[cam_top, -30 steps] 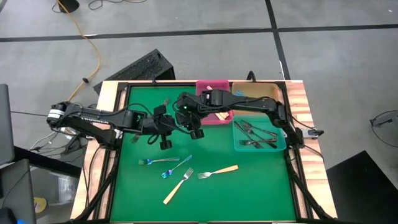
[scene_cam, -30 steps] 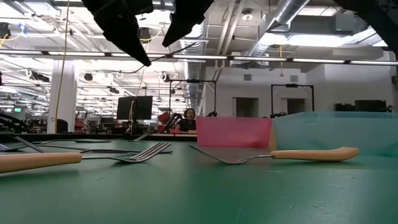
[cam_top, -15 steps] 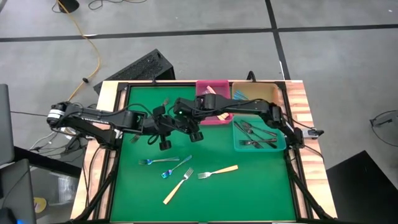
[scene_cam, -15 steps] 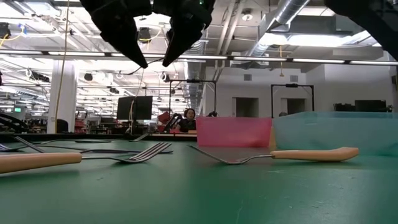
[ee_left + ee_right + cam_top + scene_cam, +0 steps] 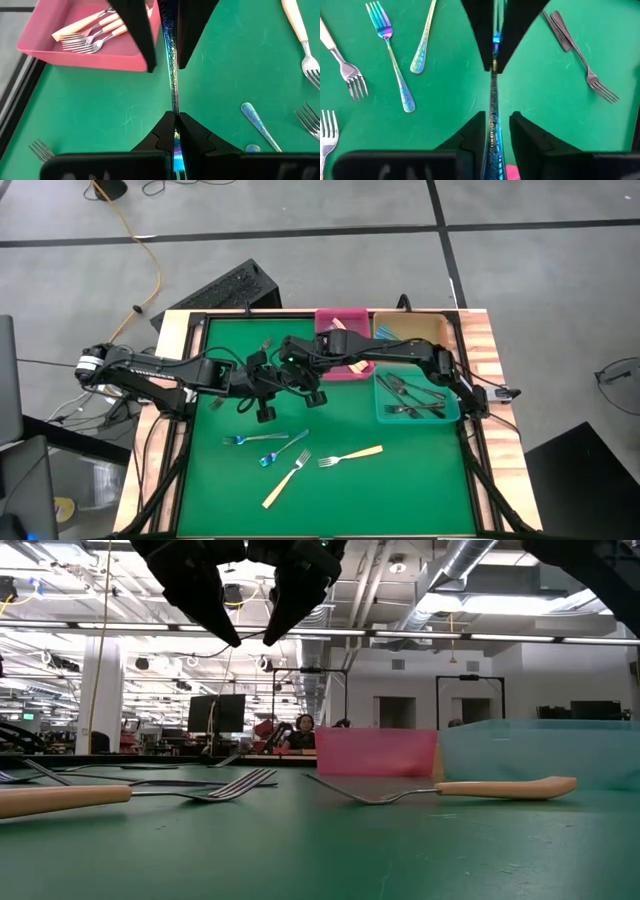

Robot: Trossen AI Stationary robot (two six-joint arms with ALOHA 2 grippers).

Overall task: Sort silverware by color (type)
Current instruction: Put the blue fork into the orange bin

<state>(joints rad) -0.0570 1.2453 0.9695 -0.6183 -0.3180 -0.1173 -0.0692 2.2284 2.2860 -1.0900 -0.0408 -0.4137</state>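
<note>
We see left tool (image 5: 175, 131) clamped on blue fork (image 5: 172, 75) above table (image 5: 420, 490); right tool (image 5: 494, 131) straddling it, not closed.

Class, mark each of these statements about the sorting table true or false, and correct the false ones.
1. The pink bin holds tan-handled forks. True.
2. The left gripper is shut on the iridescent blue fork. True.
3. The right gripper is far from that fork. False: its jaws sit on either side of the fork's other end.
4. The teal bin holds dark forks. True.
5. The green mat has no forks lying on it. False: tan-handled and blue ones lie near its front.
</note>
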